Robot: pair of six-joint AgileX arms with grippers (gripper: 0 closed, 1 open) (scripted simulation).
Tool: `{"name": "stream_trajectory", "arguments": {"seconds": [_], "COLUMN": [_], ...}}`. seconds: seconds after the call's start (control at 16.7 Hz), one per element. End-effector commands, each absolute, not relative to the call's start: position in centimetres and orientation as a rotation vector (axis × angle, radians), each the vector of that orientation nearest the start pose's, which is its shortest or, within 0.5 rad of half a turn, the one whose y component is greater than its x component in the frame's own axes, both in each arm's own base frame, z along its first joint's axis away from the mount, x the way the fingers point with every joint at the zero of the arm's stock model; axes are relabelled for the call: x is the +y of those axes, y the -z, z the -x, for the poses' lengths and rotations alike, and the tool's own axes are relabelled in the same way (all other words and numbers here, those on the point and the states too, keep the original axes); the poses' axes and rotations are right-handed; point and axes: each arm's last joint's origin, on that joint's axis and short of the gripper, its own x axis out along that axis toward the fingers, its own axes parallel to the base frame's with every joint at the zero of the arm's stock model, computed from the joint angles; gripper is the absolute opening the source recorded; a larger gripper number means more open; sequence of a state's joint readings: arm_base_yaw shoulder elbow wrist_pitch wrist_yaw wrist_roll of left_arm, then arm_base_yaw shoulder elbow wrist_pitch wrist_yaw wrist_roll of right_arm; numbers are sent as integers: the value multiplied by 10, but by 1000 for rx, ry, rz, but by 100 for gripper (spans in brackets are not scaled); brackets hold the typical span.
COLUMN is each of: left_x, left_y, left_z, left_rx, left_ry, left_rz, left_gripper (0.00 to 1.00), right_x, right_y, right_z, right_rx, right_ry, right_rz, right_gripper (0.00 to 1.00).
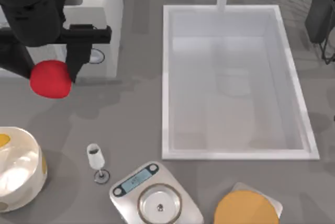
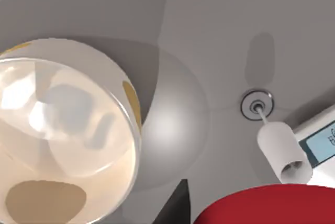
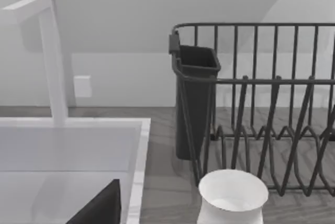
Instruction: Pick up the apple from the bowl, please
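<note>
Apple held in the air by the left gripper, away from the bowl.

The sink fills the right half of the worktop, leaving open room beside it. The bowl sits at the left edge. The kitchen scale display cannot be read. The left gripper is closed on the apple, above the worktop. The right arm is parked at the far right.

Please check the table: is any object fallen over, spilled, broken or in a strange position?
Nothing stands out. The wine glass stands upright, the bowl sits level, and the apple is held in the left gripper, raised away from the bowl.
</note>
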State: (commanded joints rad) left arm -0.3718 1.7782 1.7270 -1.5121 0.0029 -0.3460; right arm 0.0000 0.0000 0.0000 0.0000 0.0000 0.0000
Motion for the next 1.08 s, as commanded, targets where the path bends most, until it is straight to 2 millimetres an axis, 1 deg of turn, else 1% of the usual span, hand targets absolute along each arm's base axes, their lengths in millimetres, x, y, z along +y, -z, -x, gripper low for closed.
{"name": "stream_trajectory", "arguments": {"seconds": [0.12, 0.18, 0.24, 0.3, 0.54, 0.66, 0.84, 0.96, 1.08], "left_x": [-153, -167, -176, -182, -181, -184, -194, -201, -203], "left_y": [-287, -279, -273, -270, -271, -267, -249, -233, -213], "left_z": [-309, -309, -308, -308, -308, -308, -308, -308, -310], "left_rx": [1570, 1571, 1571, 1571, 1568, 1570, 1574, 1567, 1552], "left_ry": [18, 17, 16, 16, 17, 23, 56, 86, 102], "left_rz": [-15, -15, -16, -16, -13, -17, -35, -38, -32], "left_gripper": [0, 0, 0, 0, 0, 0, 0, 0, 0], "right_x": [-1, -1, -1, -1, -1, -1, -1, -1, -1], "right_y": [-160, -160, -160, -160, -160, -160, -160, -160, -160], "right_z": [-106, -106, -106, -106, -106, -106, -106, -106, -106], "right_rx": [0, 0, 0, 0, 0, 0, 0, 0, 0], "right_ry": [0, 0, 0, 0, 0, 0, 0, 0, 0], "right_rz": [0, 0, 0, 0, 0, 0, 0, 0, 0], "right_gripper": [100, 100, 100, 100, 100, 100, 100, 100, 100]}}
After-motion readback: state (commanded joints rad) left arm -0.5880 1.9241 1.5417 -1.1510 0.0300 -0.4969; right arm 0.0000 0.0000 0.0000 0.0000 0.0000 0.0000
